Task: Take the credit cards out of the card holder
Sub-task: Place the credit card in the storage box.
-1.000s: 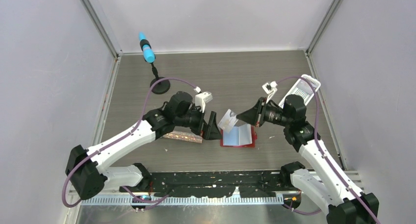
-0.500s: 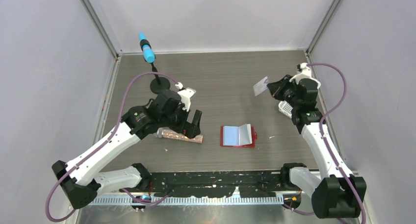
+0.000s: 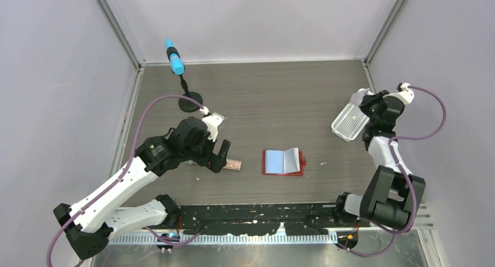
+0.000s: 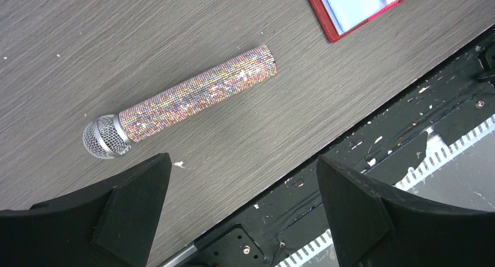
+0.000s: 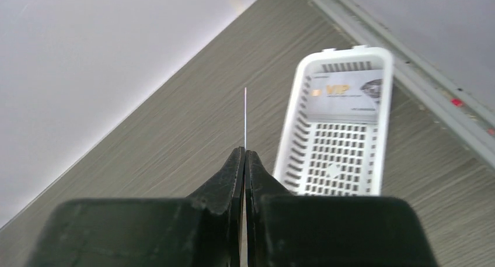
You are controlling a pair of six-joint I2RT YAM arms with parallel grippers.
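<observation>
The card holder [image 3: 283,162] lies open on the table, red with light blue pockets; its corner shows in the left wrist view [image 4: 362,10]. My right gripper [image 5: 244,151] is shut on a thin credit card [image 5: 245,118], seen edge-on and sticking up from the fingertips. It hangs at the back right [image 3: 365,103], just beside a white basket [image 5: 292,132]. A second credit card [image 5: 344,92], marked VIP, lies in the far end of that basket. My left gripper [image 4: 242,162] is open and empty, left of the card holder [image 3: 220,156], over the table.
A glittery pink microphone [image 4: 198,100] lies on the table beneath the left gripper. A blue microphone [image 3: 173,59] on a black stand [image 3: 191,101] is at the back left. The white basket [image 3: 350,122] sits near the right wall.
My right arm has carried the card from above the card holder to the back right, beside the basket. My left arm has drawn back left, away from the holder, still open.
</observation>
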